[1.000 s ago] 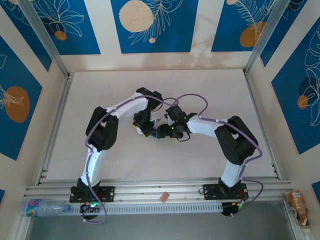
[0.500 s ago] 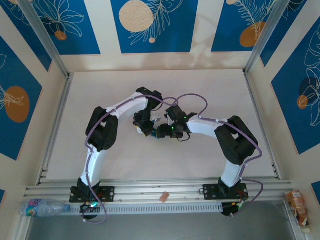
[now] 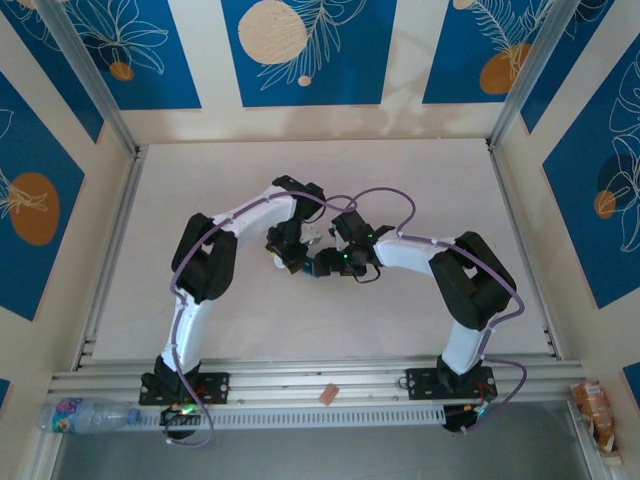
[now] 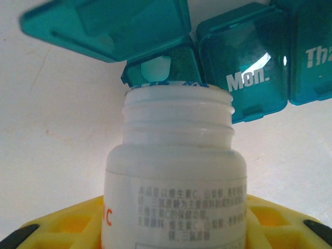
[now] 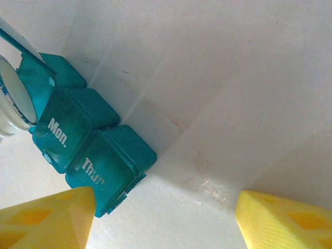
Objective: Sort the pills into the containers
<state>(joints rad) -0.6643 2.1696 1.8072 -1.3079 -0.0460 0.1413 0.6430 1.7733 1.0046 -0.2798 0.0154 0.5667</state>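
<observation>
- Teal pill box [image 4: 249, 78] lies flat near the middle of the table [image 3: 420, 180]. Its strip runs from the open end compartment [image 4: 171, 65] past "Mon." to "Thur".
- My left gripper [image 4: 171, 228] clamps the white bottle [image 4: 176, 171], mouth tipped at that opening, I judge for pouring.
- My right gripper [image 5: 166, 218] stands spread, grasping nothing, beside the "Thur" end, likely to steady it.

The top external camera is fixed high behind the near edge and looks steeply down over the whole counter [image 3: 200, 180]. The left wrist camera looks at very close range past the white bottle [image 4: 176, 176] to the pill box [image 4: 249, 78]. The right wrist camera views that same pill box close, obliquely from above.
</observation>
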